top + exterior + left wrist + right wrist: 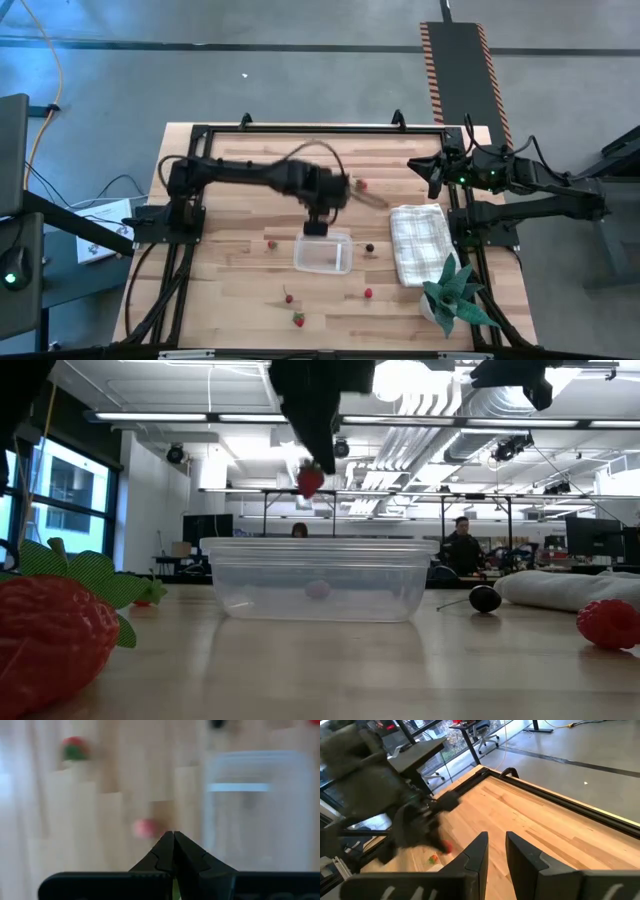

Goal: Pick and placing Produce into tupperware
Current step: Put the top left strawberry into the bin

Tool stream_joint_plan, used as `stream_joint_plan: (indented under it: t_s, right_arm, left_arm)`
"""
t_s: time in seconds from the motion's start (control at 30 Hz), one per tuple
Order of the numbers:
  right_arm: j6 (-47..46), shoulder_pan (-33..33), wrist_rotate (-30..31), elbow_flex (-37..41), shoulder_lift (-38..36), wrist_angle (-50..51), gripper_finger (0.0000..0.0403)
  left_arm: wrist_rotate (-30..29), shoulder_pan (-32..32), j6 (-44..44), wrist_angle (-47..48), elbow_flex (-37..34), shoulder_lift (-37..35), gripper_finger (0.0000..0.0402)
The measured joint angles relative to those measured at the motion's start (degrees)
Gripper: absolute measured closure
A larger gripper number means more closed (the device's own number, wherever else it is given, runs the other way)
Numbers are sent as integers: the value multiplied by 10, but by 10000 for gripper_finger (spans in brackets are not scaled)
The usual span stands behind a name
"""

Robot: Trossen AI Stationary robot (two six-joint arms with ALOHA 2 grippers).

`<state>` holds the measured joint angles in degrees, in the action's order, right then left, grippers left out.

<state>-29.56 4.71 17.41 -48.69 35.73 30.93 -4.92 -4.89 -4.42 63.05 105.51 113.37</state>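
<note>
1. Fruit is the thing to look at here: the left gripper [313,468] pinches a small red berry [311,481] at its tips, up in the air above the clear box [318,578].
2. From above, the left gripper [316,226] sits right at the far edge of the box [323,253], near the middle of the wooden table [230,280].
3. In the left wrist view its two fingers are pressed close together.
4. Nothing lies inside the box.
5. More red berries lie loose on the table: one [271,245] left of the box, one [289,297] and one [298,319] near the front edge, one [368,293] to the front right, and one [362,184] farther back.
6. A dark round berry [369,248] lies between the box and the white folded cloth [419,243].
7. A green spiky plant [455,291] stands at the front right corner.
8. The right gripper [496,851] waits at the back right of the table, and its fingers are apart with nothing between them.
</note>
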Motion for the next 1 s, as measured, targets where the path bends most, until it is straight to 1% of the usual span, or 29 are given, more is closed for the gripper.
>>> stream_joint_plan:
  t_s: [0.2, 0.37, 0.53, 0.7, 1.0]
  right_arm:
    - [0, 0, 0, 0, 0, 1, 343]
    - [15, 0, 0, 0, 0, 1, 343]
    - [27, 0, -1, 0, 0, 1, 343]
    - [29, 0, -21, 0, 0, 1, 343]
    - [31, 0, -26, 0, 0, 1, 343]
  left_arm:
    - [-6, 78, 101, -15, -16, 0, 402]
    - [-22, 113, 169, -102, -58, 0, 402]
    - [-22, 121, 228, -176, -124, 0, 402]
    - [-27, 117, 258, -193, -185, 0, 401]
    - [-33, 107, 252, -219, -210, 0, 401]
